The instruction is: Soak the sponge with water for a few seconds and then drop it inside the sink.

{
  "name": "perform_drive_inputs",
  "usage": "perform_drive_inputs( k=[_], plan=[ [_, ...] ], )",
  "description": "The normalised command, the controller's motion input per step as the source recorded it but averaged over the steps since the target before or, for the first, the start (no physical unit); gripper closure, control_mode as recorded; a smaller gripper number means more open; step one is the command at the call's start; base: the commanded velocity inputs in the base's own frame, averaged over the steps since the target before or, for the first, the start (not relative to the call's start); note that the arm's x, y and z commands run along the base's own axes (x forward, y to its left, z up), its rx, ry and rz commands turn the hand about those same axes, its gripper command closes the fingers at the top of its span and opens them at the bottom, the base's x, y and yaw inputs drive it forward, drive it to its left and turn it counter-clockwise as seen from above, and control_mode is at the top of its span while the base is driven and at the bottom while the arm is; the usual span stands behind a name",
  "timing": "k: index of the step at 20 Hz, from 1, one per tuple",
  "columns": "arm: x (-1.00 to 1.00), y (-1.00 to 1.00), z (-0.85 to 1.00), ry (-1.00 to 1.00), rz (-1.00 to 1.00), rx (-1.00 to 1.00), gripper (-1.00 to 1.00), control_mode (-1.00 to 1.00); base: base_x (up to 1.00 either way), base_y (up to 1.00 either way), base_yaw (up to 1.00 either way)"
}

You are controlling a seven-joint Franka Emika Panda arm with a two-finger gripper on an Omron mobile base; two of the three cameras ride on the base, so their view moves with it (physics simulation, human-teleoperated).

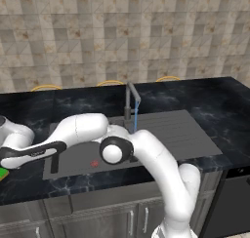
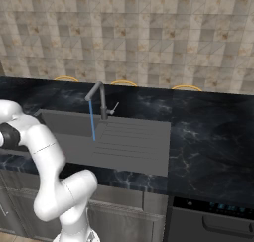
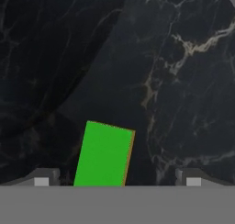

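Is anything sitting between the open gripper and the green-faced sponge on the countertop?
Nothing visible: in the hand view the green-faced yellow sponge lies on bare black marbled countertop, between the spread fingertips of the gripper.

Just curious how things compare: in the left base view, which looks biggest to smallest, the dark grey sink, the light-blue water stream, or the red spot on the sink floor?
1. Dark grey recessed sink
2. Thin light-blue water stream
3. Small red spot

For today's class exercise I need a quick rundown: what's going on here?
The arm reaches left over the black counter, its open gripper poised above the sponge, green face up, between the fingertips but not yet gripped. Water runs from the tap into the sink. The sponge is not yet soaked.
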Motion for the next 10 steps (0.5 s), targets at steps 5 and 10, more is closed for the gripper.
perform_drive_inputs(
  k=[5,10],
  plan=[
    [0.08,0.28,-0.01,0.05,0.0,0.0,-1.0,-1.0,0.0,0.0,0.0],
    [0.1,0.23,0.0,0.11,0.0,0.0,-1.0,-1.0,0.0,0.0,0.0]
  ],
)
